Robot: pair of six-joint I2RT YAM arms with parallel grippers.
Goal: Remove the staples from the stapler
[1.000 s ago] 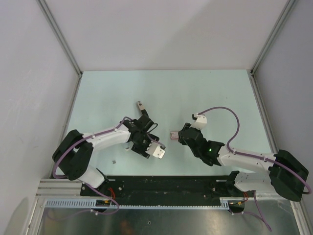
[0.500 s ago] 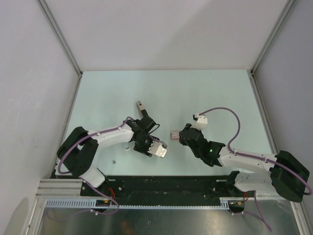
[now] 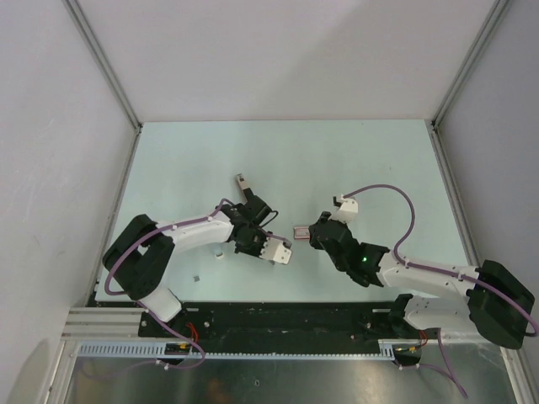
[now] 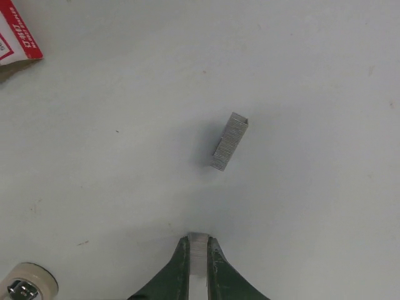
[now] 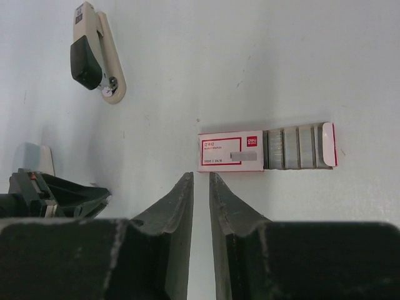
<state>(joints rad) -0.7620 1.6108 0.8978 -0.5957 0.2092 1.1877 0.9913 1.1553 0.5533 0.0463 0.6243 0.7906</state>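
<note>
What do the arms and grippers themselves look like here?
Left arm and right arm: white links, black joints and bases, a purple cable along each. The right arm carries a small green light. Left gripper and right gripper have dark tapered fingers.

The left hand (image 4: 199, 239) stayed in about the same place.

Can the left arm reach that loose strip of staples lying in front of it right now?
Probably yes for reach: bare table lies between the left tool and the staple strip. But it looks shut on another thin grey strip, so grasping would need a release first.
</note>
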